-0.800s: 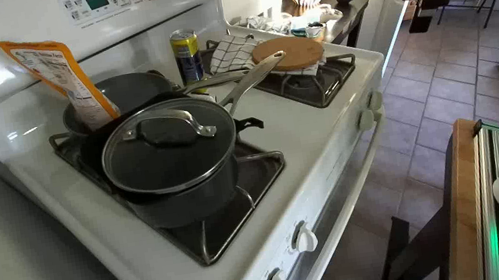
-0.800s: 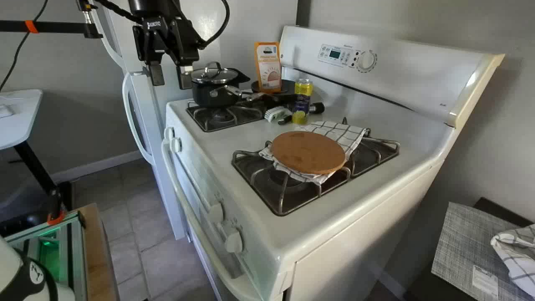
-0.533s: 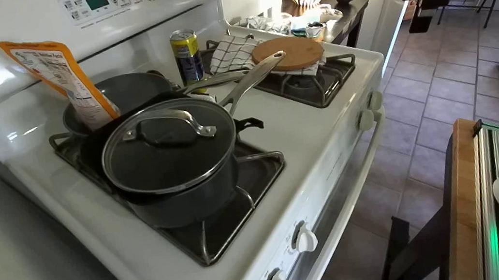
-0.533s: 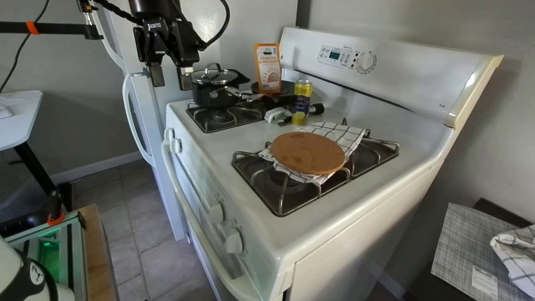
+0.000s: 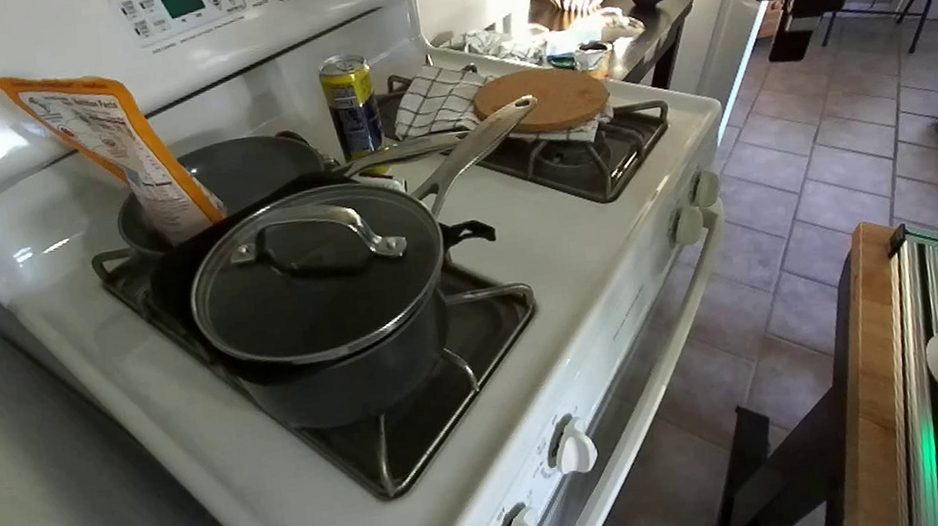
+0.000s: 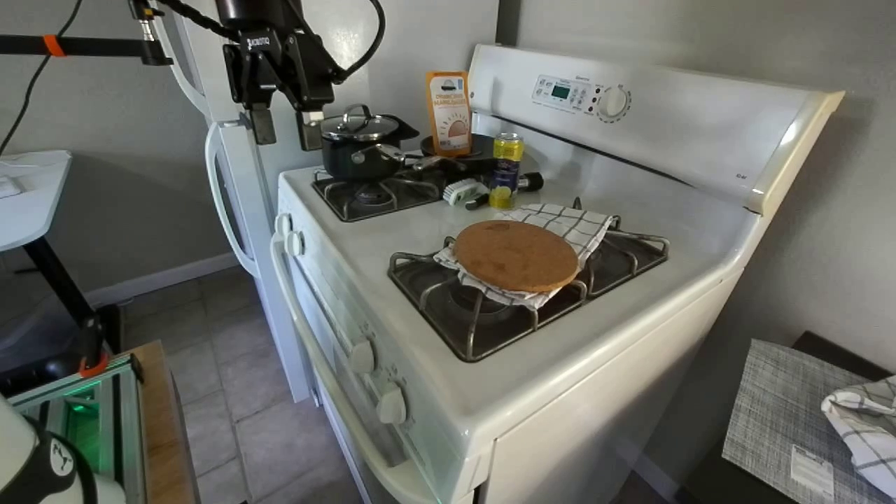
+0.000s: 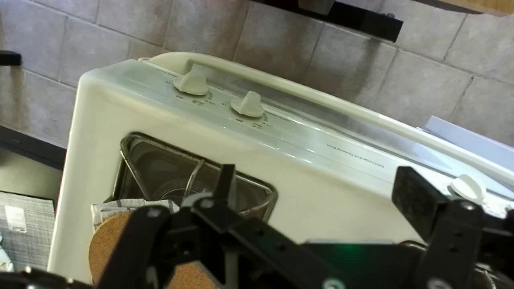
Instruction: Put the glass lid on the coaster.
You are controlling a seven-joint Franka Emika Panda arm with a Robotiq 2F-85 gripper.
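- Standing on gray floor tiles (image 7: 281, 44) is a white gas stove (image 6: 406, 238), shiny and smooth on top, with a plain gray wall (image 6: 686, 42) behind it
- Bent metal bars make up the burner grates (image 5: 492, 294)
- The glass lid (image 5: 318, 298), round and see-through, with a shiny metal rim and a curved metal handle, sits on the dark saucepan (image 5: 367, 383)
- The cork coaster (image 6: 518, 255) is a flat tan circle, and it lies on a soft checkered cloth (image 6: 581, 224) over a burner grate, well apart from the saucepan
- A yellow and blue can (image 6: 506, 171) stands up straight near the cloth
- The black gripper (image 6: 287, 133) hangs in the air with its two fingers (image 7: 419, 202) spread wide apart, holding nothing
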